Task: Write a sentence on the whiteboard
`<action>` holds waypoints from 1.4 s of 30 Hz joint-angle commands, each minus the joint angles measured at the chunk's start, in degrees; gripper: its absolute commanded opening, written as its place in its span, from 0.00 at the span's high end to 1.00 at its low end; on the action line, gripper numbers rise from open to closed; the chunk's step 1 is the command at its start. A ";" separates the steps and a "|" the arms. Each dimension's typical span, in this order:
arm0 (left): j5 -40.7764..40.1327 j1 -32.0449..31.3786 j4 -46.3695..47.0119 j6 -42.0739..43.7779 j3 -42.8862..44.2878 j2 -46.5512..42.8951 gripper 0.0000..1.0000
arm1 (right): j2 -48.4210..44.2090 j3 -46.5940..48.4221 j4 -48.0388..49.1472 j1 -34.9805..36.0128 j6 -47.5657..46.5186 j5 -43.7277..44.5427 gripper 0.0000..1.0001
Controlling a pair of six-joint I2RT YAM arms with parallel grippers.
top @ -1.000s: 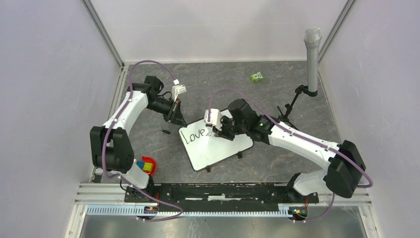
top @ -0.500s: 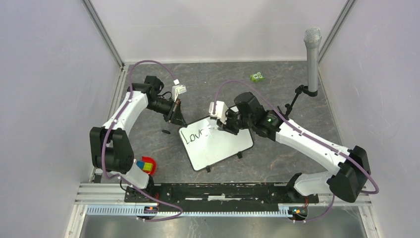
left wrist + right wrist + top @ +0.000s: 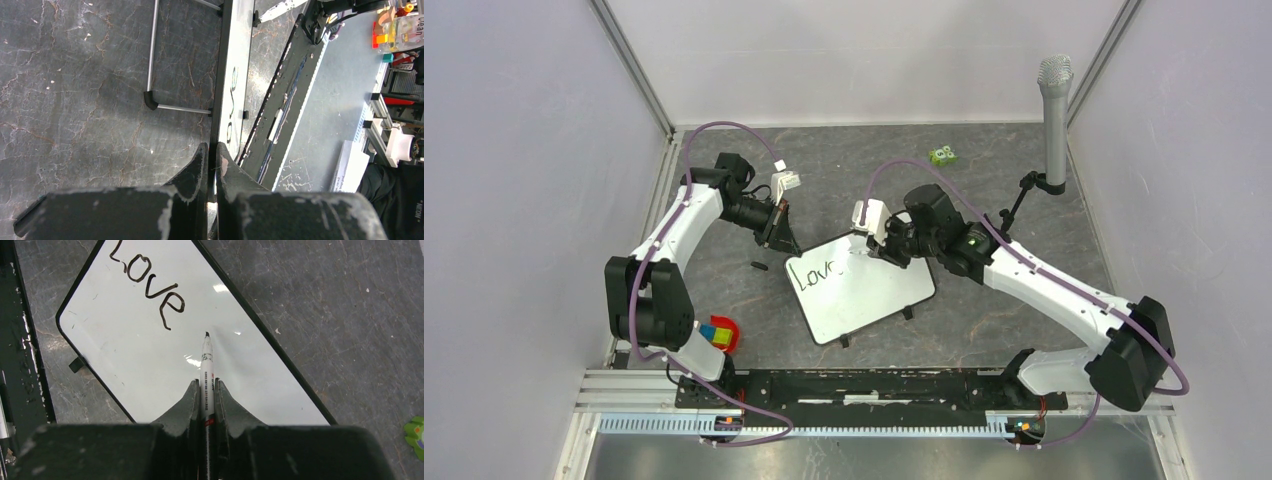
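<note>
Your left pincer (image 3: 211, 146) clamps the whiteboard (image 3: 125, 352) rim, steadying it | your right pincer (image 3: 206, 384) pinches the marker (image 3: 206, 362), aimed to extend the sentence (image 3: 150, 287)

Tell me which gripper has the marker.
The right gripper: the marker is pinched in its jaws, tip pointing at the whiteboard just past "Love". The left gripper holds no pen; it is clamped on the whiteboard's edge.
</note>
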 commanded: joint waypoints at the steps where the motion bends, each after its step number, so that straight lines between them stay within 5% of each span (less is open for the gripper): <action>1: -2.69 -1.02 -1.87 2.35 -0.79 -0.41 0.98 | 0.69 -0.05 3.20 0.12 0.56 -0.55 1.00; 42: -3.59 -1.02 -1.89 2.23 -0.83 -0.58 0.98 | 3.14 -1.23 2.05 0.42 -0.89 0.52 1.00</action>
